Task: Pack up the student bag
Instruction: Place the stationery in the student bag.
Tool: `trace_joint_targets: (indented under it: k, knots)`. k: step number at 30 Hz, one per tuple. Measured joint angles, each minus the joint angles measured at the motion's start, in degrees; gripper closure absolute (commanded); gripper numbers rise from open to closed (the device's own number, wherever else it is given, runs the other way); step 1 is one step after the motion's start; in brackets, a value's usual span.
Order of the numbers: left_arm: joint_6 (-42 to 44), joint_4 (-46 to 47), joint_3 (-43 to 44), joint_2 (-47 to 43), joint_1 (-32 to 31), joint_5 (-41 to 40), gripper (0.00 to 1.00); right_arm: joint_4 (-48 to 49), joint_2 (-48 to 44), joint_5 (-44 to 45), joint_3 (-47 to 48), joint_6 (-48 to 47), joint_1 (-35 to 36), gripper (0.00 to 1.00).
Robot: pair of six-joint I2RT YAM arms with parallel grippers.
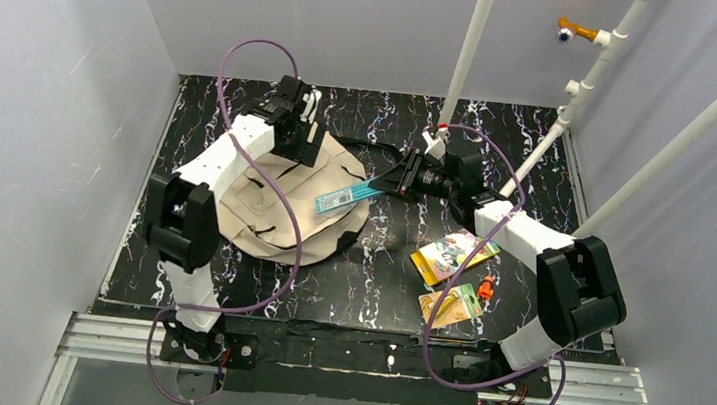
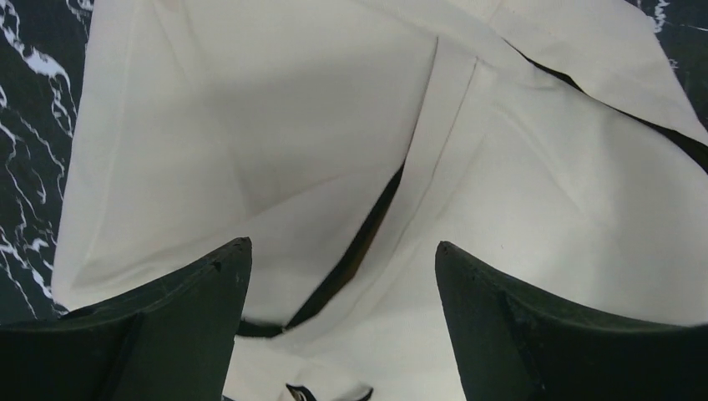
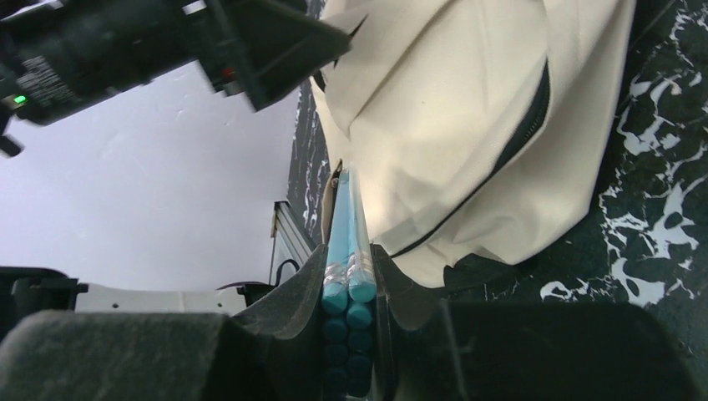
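Observation:
The student bag [image 1: 268,215] lies flat on the black marbled table, beige with thin black straps. My left gripper [image 1: 300,126] hangs over its far edge, open with nothing between the fingers. In the left wrist view the left gripper [image 2: 342,247] stands just above the bag's cloth [image 2: 275,117], where a dark slit opening [image 2: 371,230] shows. My right gripper [image 1: 389,184] is shut on a pack of teal pencils [image 1: 345,198] that pokes out over the bag's right side. In the right wrist view the pencils [image 3: 351,221] sit tight between the right gripper's [image 3: 349,255] fingers, beside the bag [image 3: 451,117].
Two colourful books [image 1: 452,255] [image 1: 451,305] and a small orange item [image 1: 486,288] lie on the table to the right of the bag. White pipes [image 1: 472,44] rise at the back right. Grey walls close in on the left, back and right.

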Motion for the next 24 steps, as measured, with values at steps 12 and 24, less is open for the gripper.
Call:
trace_joint_targets:
  k: [12,24]
  knots:
    - [6.9,1.5,1.9,4.1,0.0,-2.8,0.44,5.4,1.2,-0.8,0.0,2.6,0.0,0.99]
    - [7.9,2.5,-2.2,4.2,0.0,-3.7,0.64,6.9,2.3,-0.9,0.1,3.6,0.2,0.99]
